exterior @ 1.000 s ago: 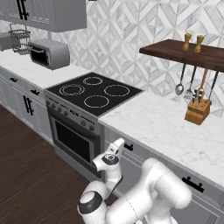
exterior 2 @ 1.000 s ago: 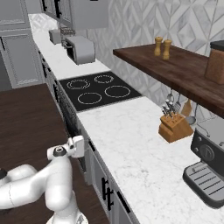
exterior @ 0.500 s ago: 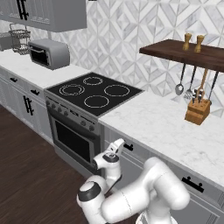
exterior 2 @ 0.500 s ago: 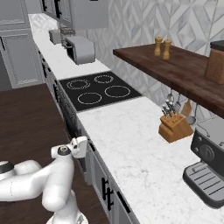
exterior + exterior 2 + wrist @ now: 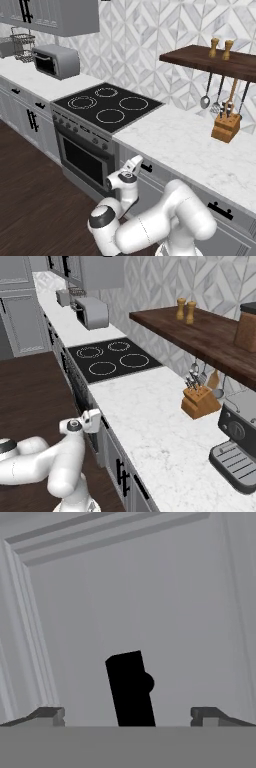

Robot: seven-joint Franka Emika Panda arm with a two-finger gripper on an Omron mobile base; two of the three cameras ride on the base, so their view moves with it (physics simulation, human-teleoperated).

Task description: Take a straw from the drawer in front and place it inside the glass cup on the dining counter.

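From the left base view, your gripper (image 5: 134, 165) sits low in front of the wall counter (image 5: 200, 145), right up at the grey drawer (image 5: 165, 176) beside the oven (image 5: 82, 155). The black handle (image 5: 146, 168) lies just to the gripper's right there, close enough that you cannot tell whether they touch.

From the right base view, the gripper (image 5: 95, 420) points at the cabinet face below the counter edge, and the drawer front is seen too edge-on to judge the gap.

In the hand view, the two fingertips (image 5: 50, 714) stand wide apart at the bottom corners with the black handle between them. The handle (image 5: 130, 688) is dead ahead of the gripper (image 5: 128, 716), midway between the tips, on the flat drawer front (image 5: 165, 612). Its long axis runs nearly up and down in this view, leaning slightly left, so it lies across the line between the fingertips. That suits a straight push forward and then a close.

The drawer looks shut, so the straw is presumably hidden inside.
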